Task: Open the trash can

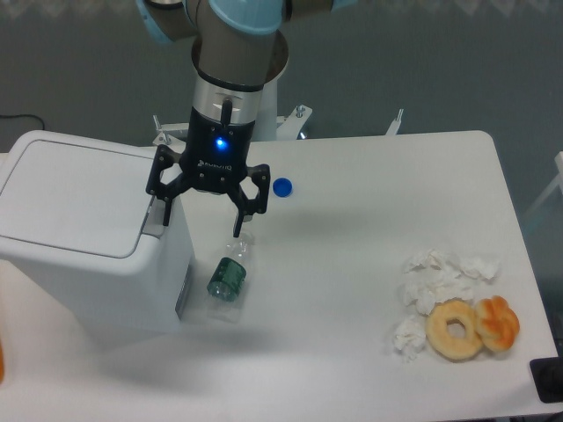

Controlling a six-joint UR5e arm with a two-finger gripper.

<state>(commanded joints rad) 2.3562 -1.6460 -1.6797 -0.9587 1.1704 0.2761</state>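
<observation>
The trash can [84, 233] is a big white box at the left of the table, its flat lid closed and a grey latch button [155, 218] on its right edge. My gripper [202, 221] hangs open just right of the lid. Its left finger [164, 211] is over the latch button; whether it touches cannot be told. The right finger [239, 221] points down above a plastic bottle. Nothing is held between the fingers.
A clear bottle with a green label [229, 279] lies beside the trash can's right wall. A blue cap [282, 186] sits behind it. Crumpled tissues [437, 280], a donut [455, 330] and an orange pastry [498, 323] lie at the front right.
</observation>
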